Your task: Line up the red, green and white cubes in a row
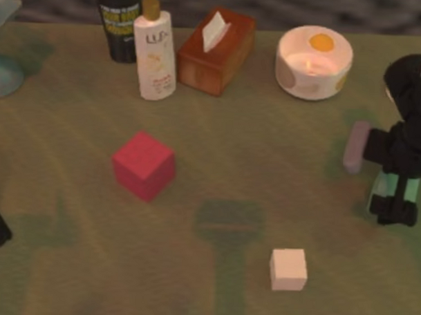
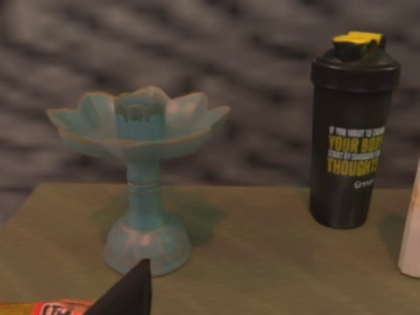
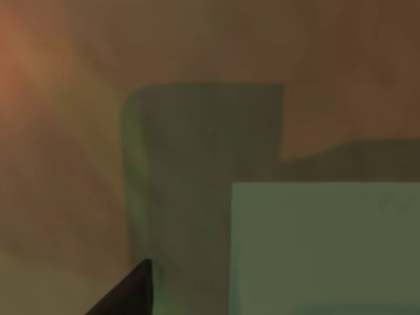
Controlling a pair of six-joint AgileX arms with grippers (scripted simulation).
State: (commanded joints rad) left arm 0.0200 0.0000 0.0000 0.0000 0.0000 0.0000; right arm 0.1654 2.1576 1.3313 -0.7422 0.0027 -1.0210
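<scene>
right pincer (image 1: 392, 198) grips green cube (image 1: 386, 186) near table's right edge.

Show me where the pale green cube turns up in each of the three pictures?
Top view: the green cube sits at the table's right side, mostly hidden under the right gripper, which is over it.
Left wrist view: not in it.
Right wrist view: the cube fills the corner nearest the camera.
Shared landmark: the olive-brown table.
</scene>
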